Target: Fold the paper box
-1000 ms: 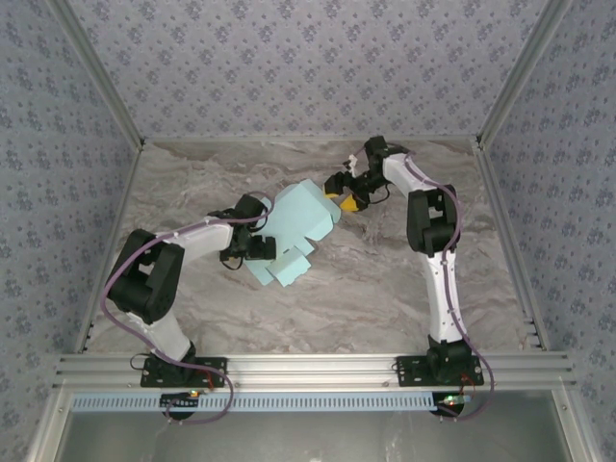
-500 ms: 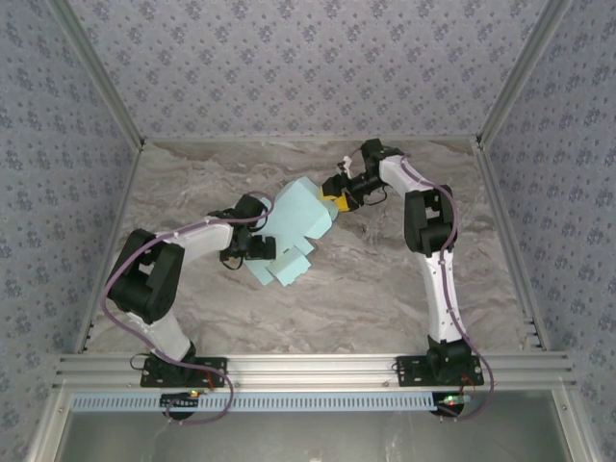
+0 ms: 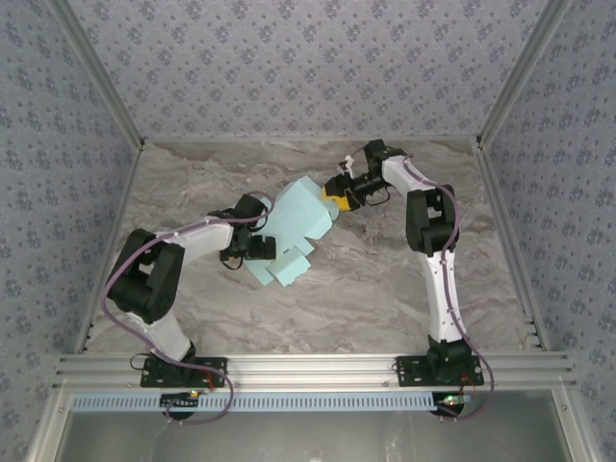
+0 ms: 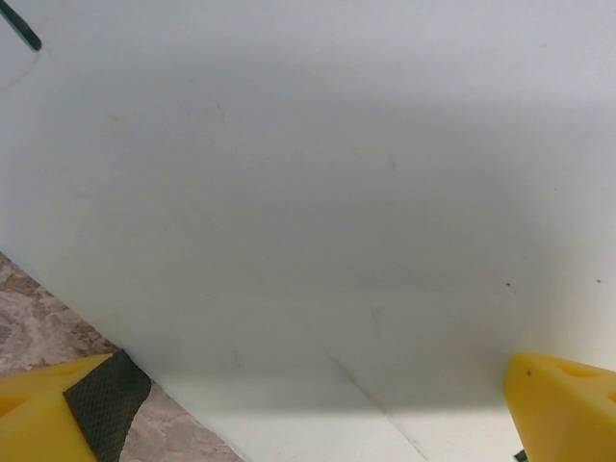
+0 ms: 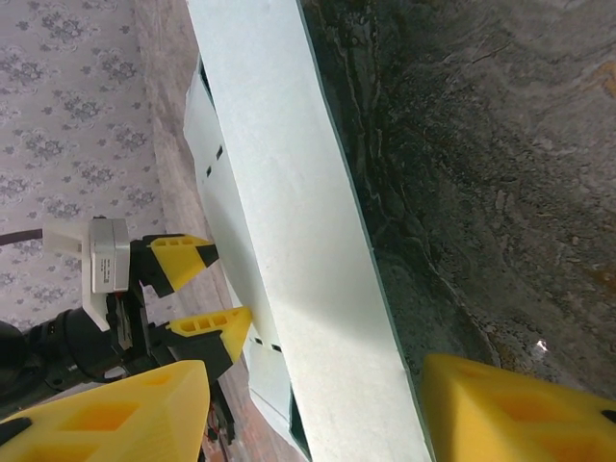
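**A:** What takes up the most room?

**B:** The flowered walls [image 3: 289, 67] on three sides, then the grey marbled tabletop [image 3: 385, 279]. The two arms reach in from the near edge. The left arm [image 3: 154, 279] bends low towards the middle. The right arm [image 3: 438, 260] stands tall and hooks back to the left.

**A:** And the paper box?

**B:** The paper box [image 3: 298, 221] sits near the middle of the tabletop, a little towards the back, between the two tools. It is an unfolded pale aqua cut-out, with its tabbed flaps [image 3: 284, 268] pointing to the near side.

**A:** How does the left tool stand?

**B:** The left tool [image 3: 258, 245] is at the card's left edge, partly over it. From its own wrist the yellow fingers [image 4: 563, 404] are spread as wide as they go, with pale card [image 4: 308, 192] across the whole gap ahead. They clamp nothing.

**A:** The right one?

**B:** The right tool [image 3: 334, 198] is at the card's far right corner. From its wrist, the right tool [image 5: 308, 414] has its jaws partway open and a long panel of the card [image 5: 289, 221] runs between them. It straddles the panel and does not pinch it. Beyond that panel the left tool [image 5: 233, 284] shows with its jaws apart.
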`<state>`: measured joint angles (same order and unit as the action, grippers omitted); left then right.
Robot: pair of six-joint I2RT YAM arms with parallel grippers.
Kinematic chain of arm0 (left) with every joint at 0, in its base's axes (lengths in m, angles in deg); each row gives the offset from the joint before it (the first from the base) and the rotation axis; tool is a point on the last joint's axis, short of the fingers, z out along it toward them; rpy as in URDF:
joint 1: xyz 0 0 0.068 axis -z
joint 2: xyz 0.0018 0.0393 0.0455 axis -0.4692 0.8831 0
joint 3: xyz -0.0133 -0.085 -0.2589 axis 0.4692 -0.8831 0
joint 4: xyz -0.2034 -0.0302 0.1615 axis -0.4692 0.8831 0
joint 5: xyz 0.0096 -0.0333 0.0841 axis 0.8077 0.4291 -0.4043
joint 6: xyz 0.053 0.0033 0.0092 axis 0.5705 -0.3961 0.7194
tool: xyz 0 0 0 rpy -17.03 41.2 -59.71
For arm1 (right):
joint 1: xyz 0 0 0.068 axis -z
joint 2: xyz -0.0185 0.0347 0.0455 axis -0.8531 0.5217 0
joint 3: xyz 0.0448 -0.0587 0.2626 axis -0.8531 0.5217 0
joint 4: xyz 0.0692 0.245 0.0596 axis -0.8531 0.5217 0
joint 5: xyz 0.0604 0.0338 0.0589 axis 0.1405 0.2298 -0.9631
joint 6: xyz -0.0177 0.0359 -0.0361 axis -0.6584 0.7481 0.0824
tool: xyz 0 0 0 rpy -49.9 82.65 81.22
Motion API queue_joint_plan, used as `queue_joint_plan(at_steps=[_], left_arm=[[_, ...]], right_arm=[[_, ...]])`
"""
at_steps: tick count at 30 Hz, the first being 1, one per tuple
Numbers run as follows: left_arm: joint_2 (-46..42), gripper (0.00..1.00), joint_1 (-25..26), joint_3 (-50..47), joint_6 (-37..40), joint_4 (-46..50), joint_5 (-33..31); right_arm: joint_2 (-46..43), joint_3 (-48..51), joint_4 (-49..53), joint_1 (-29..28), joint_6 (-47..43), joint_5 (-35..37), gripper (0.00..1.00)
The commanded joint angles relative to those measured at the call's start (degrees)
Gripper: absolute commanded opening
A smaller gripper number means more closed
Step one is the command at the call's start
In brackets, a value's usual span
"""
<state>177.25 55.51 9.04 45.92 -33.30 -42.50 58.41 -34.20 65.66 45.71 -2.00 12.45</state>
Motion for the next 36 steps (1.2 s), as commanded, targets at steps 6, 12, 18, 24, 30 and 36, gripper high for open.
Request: queue_joint_plan(at_steps=[6, 12, 18, 24, 30, 36], left_arm=[[2.3, 0.99, 0.3, 0.9, 1.0, 0.7, 1.7], [2.5, 0.99, 0.3, 2.1, 1.0, 0.7, 2.0], [2.7, 0.99, 0.4, 2.4, 0.7, 0.6, 2.2], [2.7, 0.99, 0.5, 2.5, 0.6, 0.6, 2.2], [1.6, 0.99, 0.5, 3.6, 0.7, 1.5, 2.3], [-3.2, 0.99, 0.5, 6.6, 0.8, 4.2, 1.6]], right_arm=[[-2.9, -0.1, 4.8, 0.3, -5.3, -3.5, 0.48], [-3.0, 0.1, 6.3, 0.6, -7.2, -4.1, 0.45], [-3.1, 0.7, 7.2, 0.6, -8.1, -3.5, 0.38], [-3.2, 1.4, 7.0, 0.4, -8.3, -1.0, 0.28], [-4.1, 2.1, 7.4, 0.9, -9.2, -1.5, 0.17], [-7.1, 4.0, 6.4, 0.9, -10.0, -0.4, 0.06]])
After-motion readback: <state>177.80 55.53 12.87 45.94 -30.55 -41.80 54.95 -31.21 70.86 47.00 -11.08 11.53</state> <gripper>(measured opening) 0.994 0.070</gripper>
